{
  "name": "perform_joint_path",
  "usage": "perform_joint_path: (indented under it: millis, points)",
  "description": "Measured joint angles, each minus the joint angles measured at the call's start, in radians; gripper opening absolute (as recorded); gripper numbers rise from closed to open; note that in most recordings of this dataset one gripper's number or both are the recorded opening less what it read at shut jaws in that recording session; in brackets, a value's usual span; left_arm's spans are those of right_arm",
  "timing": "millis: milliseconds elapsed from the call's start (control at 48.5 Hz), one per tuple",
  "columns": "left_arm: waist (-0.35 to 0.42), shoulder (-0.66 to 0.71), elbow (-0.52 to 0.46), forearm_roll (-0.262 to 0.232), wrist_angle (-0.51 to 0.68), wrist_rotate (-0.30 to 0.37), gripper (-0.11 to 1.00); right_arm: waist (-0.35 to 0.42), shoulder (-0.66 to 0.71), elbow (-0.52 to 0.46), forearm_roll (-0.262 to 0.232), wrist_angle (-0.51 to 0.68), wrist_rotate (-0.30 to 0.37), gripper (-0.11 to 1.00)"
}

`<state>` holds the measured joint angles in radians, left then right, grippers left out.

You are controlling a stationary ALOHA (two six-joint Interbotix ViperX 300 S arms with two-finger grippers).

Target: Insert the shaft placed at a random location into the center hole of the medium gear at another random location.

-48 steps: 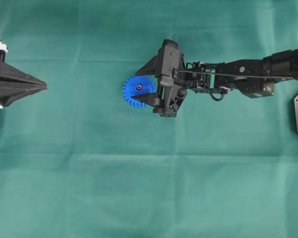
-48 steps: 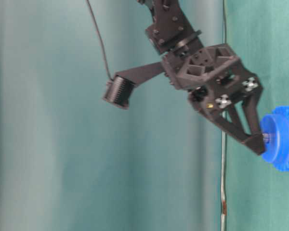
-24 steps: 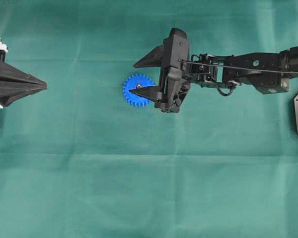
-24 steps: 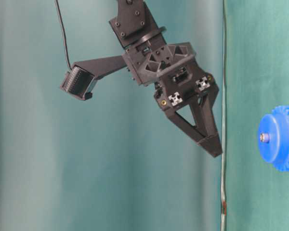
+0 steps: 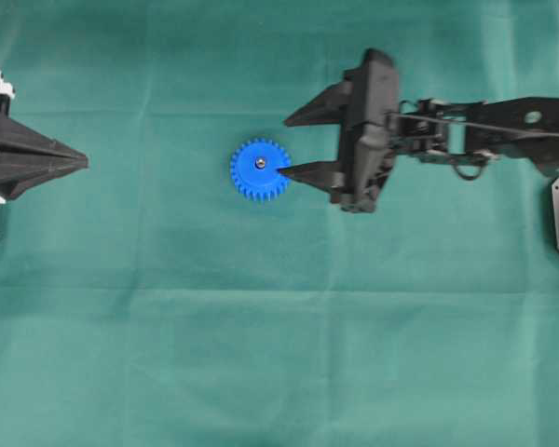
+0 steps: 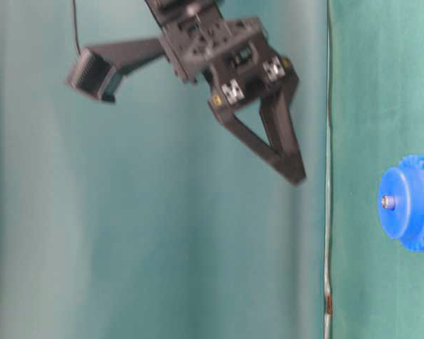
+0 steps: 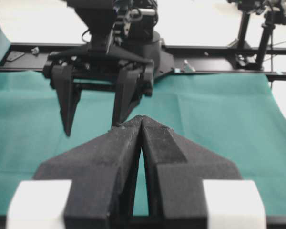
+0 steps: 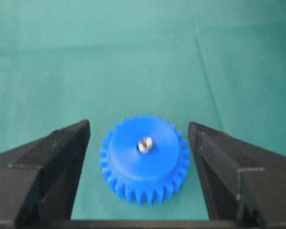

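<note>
The right hand (image 5: 303, 144) hangs above the green surface (image 5: 261, 354) with its two dark fingers spread wide and nothing between them — in the table-level view it is clearly off the cloth and apart from the gear. From its own wrist camera the fingers (image 8: 52, 157) frame the medium gear (image 8: 144, 160) on either side without touching it.

The gear lies flat on the surface, teeth outward, and the shaft (image 8: 145, 144) stands in the center hole of the raised hub, with only its shiny rounded end showing above the blue plastic. From the side the pin's tip (image 6: 388, 202) barely projects from the hub face, so the insertion looks done, or very nearly.

As for handling, the shaft appears rigid, smooth and very light — likely slippery between hard plastic fingers, and with so little of it exposed there is almost nothing left to pinch. The gear looks stiff and light too; if it had to be moved, the toothed rim across its width would be the sensible hold, since the teeth give some bite.

The left hand (image 7: 141, 157) rests at the far edge, its fingers pressed together, empty.
</note>
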<state>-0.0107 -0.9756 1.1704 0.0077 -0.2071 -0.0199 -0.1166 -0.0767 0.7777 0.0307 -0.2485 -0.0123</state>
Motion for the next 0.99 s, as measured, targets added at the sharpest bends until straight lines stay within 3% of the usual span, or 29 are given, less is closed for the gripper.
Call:
perform_joint_path:
  millis: [516, 991]
  points:
    - [0.000, 0.000, 0.000, 0.002, 0.003, 0.000, 0.00, -0.002, -0.224, 0.199, 0.002, 0.014, -0.002, 0.83]
    - [0.000, 0.002, 0.000, 0.002, 0.003, 0.000, 0.00, -0.011, -0.331, 0.265, 0.003, 0.057, 0.000, 0.83]
